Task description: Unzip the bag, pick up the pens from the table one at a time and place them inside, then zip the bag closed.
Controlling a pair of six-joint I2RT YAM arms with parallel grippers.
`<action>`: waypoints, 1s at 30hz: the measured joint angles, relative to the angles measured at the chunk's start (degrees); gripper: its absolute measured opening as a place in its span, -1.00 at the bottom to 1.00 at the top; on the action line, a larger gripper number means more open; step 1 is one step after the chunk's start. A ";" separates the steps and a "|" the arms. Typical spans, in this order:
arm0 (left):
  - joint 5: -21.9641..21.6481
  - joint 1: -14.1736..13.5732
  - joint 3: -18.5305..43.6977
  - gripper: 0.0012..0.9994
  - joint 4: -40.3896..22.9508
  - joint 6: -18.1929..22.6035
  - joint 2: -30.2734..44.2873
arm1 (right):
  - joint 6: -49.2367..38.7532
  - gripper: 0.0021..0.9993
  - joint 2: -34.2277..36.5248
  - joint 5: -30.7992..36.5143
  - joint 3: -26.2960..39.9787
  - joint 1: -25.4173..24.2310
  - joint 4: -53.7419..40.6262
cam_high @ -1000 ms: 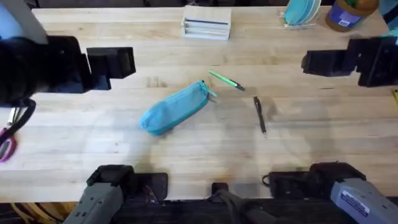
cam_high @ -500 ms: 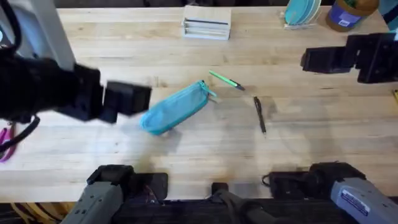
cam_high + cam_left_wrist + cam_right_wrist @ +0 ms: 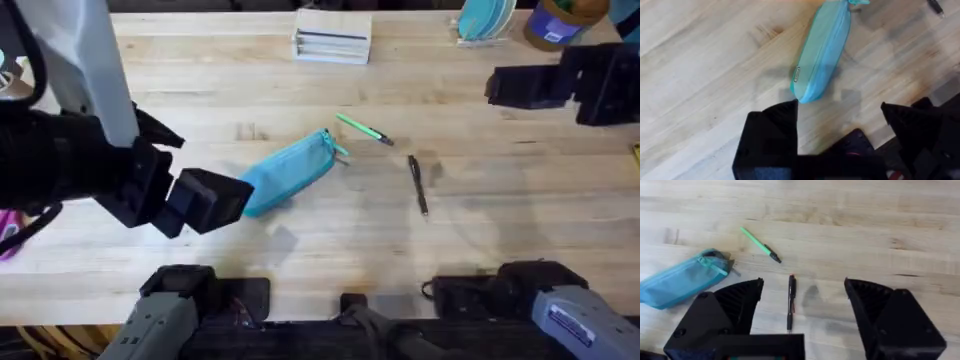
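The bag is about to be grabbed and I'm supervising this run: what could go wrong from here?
1. The left gripper, open, hangs over the bag's closed blunt end; the zipper pull is at the far end, so it may grip fabric only.
2. The pouch lies loose on the table and could slide or rotate when pushed.
3. The green pen lies close beside the pull end, so a shove could knock it.

– What is at the far edge of the wood surface?
– A white box (image 3: pixel 332 36) in the middle. To the right, teal plates (image 3: pixel 486 19) in a rack, then a blue jar (image 3: pixel 560 20).
– And the light?
– Soft and even.
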 joint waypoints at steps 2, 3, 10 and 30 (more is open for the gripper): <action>0.32 0.00 0.00 0.99 -0.16 -1.08 0.00 | 0.00 0.99 -0.02 0.00 0.00 0.00 0.06; 0.33 0.00 -0.07 0.99 -0.36 -1.47 0.00 | 0.00 0.99 -0.02 0.00 0.00 0.00 0.22; 0.23 0.00 -7.65 0.99 2.26 -1.81 -0.25 | -0.13 0.99 -0.02 0.00 0.00 0.00 1.07; 3.07 0.00 -9.66 0.99 4.97 -14.44 3.21 | -0.13 0.99 0.00 0.00 0.00 0.00 1.11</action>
